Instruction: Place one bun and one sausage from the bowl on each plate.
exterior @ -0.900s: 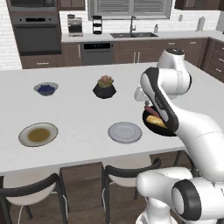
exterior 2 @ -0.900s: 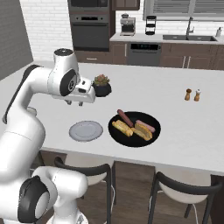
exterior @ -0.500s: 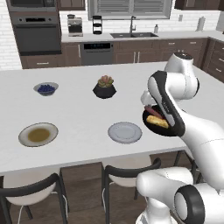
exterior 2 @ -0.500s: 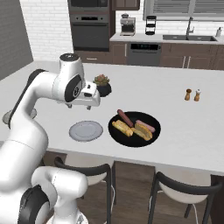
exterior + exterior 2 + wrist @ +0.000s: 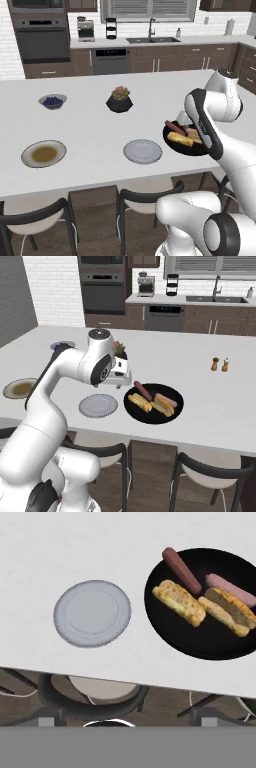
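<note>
- Olive-centred plate (image 5: 44, 153): rests at the far left of the counter (image 5: 90, 127), well apart from the arm and bare of food.
- Grey plate (image 5: 92, 613): lies flat on the counter just beside the bowl (image 5: 202, 644), at its 9 o'clock in the hand view. It is bare.
- Claw (image 5: 121, 376): hangs above the counter near the bowl's left rim in the right base view, jaws spread wide, holding nothing.
- Bowl contents, hand view: all four items lie inside. Near sausage (image 5: 181, 570) sits at 11 o'clock in the bowl; near bun (image 5: 179, 602) lies just beside it toward the centre. Second bun (image 5: 227, 614) and second sausage (image 5: 230, 589) lie at 3 o'clock, touching each other.
- Governing relation: the food lies toward 2 o'clock from the hand view's centre. The near bun and near sausage run parallel, long axes from 10 to 4 o'clock.
- Judgement: the jaws must close across that axis, so a wrist roll is likely required before descent.
</note>
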